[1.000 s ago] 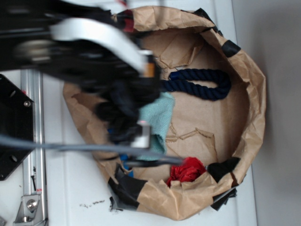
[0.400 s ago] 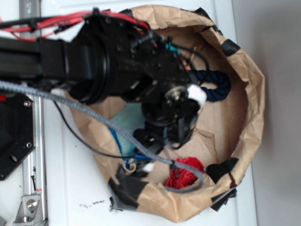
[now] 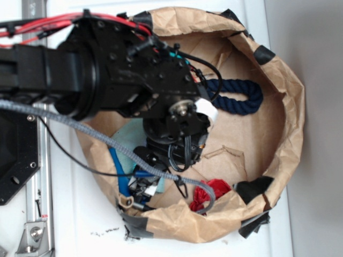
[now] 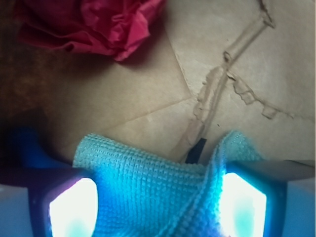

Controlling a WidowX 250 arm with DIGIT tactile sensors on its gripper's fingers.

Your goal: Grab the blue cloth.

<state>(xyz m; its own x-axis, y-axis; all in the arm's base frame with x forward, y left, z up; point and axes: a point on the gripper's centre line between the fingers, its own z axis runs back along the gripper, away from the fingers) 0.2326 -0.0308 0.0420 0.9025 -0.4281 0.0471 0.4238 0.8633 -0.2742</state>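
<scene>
The blue cloth (image 4: pixel 163 192), a pale teal terry rag, lies on the brown paper floor of the paper bowl. In the wrist view it fills the gap between my two glowing fingers (image 4: pixel 74 207), with a fold rising toward the right one. My gripper (image 4: pixel 158 202) is open, with the jaws wide apart on either side of the cloth. In the exterior view only a corner of the cloth (image 3: pixel 127 140) shows beside the black arm (image 3: pixel 123 75), which hides the fingers.
The crumpled brown paper bowl (image 3: pixel 292 107) rings everything. A thick navy rope (image 3: pixel 236 99) lies at the far side. A red crumpled rag (image 3: pixel 211 191), also in the wrist view (image 4: pixel 98 24), lies near the rim. A bright blue piece (image 3: pixel 116 168) sits by the cloth's edge.
The arm has swung over the bowl, then shifted left and come down over the cloth. The rope and the red rag have not moved.
</scene>
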